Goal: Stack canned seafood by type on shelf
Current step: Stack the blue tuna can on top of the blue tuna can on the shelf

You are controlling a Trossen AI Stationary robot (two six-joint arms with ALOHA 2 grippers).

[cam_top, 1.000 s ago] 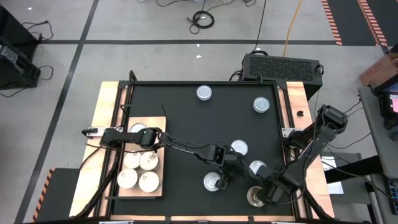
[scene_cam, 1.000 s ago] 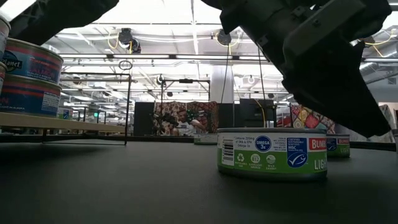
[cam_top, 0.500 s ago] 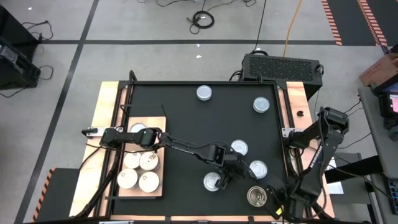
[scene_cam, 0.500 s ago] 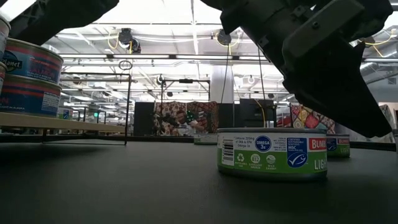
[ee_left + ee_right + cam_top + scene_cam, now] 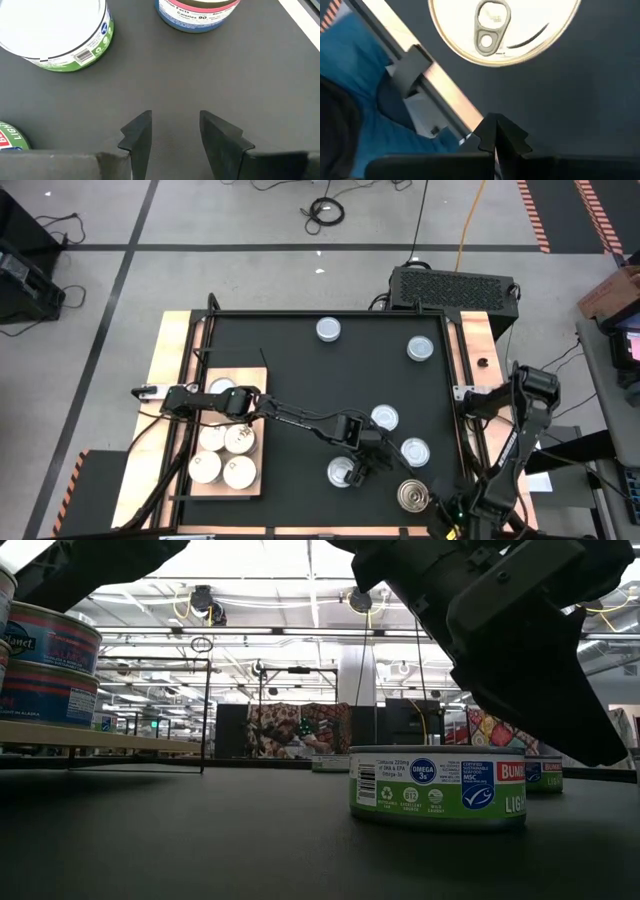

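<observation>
Round flat tins lie scattered on the black mat (image 5: 300, 360). One with a white top and green label (image 5: 55, 30) and one with a blue and pink label (image 5: 197, 12) lie beyond my left gripper (image 5: 175, 132). It hovers open over bare mat near the middle (image 5: 360, 463), beside another green-label tin (image 5: 342, 472). A silver tin with a pull tab (image 5: 505, 30) lies near the front right (image 5: 411, 496). My right gripper (image 5: 497, 137) is shut beside it, at the near right corner (image 5: 441, 518). Cream-topped tins (image 5: 225, 455) stand on the wooden shelf (image 5: 190, 485) at the left.
Two more tins lie far back on the mat (image 5: 328, 330) (image 5: 420, 348). In the low view a green-label tin (image 5: 437, 787) stands under a dark arm (image 5: 520, 640), with stacked tins on the shelf at the left (image 5: 50, 665). The table's metal rail (image 5: 420, 75) runs close to my right gripper.
My right gripper, still shut, has swung off the silver pull-tab tin toward the table's near right corner and has turned at the wrist. The tin, partly covered before, now lies fully in view and has not moved.
</observation>
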